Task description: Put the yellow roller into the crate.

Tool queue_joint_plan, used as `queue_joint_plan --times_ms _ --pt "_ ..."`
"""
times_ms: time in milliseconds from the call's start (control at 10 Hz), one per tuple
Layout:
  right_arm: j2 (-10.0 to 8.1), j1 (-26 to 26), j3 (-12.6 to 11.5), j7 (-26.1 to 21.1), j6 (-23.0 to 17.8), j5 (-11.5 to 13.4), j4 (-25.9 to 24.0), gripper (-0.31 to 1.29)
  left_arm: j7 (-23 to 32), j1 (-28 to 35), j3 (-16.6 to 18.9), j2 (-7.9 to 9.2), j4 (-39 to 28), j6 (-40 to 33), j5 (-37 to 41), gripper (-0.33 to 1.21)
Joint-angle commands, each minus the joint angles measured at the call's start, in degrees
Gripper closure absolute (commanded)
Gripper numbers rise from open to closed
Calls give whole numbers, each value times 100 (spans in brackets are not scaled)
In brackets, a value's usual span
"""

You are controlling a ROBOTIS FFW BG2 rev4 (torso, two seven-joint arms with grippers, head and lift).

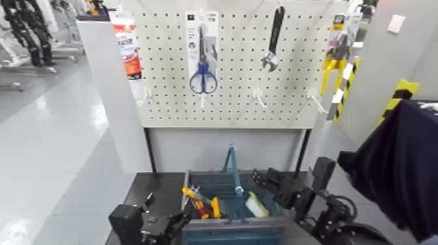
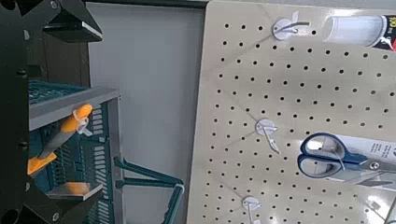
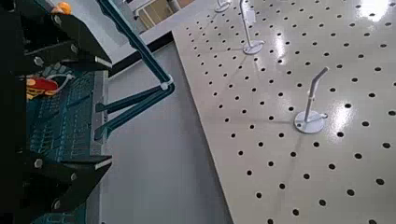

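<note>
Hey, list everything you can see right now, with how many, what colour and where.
Crate: one, blue-grey, on the low dark platform below the pegboard, tall central handle bar.
Yellow roller: one, white sleeve, lying inside the crate's right half.
Pliers: one, orange-and-yellow handles, in the crate's left half.
Pegboard: one, white, upright behind the crate.
Scissors: one, blue handles, hanging in a pack on the pegboard.
Wrench: one, black and silver, hanging on the pegboard.
Yellow-handled tool: one, at the pegboard's right edge.
Dark cloth: one, navy, far right.
Left gripper: black, open, at the crate's left front.
Right gripper: black, open, over the crate's right side.
</note>
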Motion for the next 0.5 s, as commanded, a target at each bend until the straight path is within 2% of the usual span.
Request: queue_joint_plan --times_ms 100,500 --pt "-1 37 -90 -23 0 338 -252 -2 0 13 24 -11 0 -9 0 17" --pt "17 291 -283 -278 -96 733 -779 1 0 31 41 -28 -9 -9 0 17"
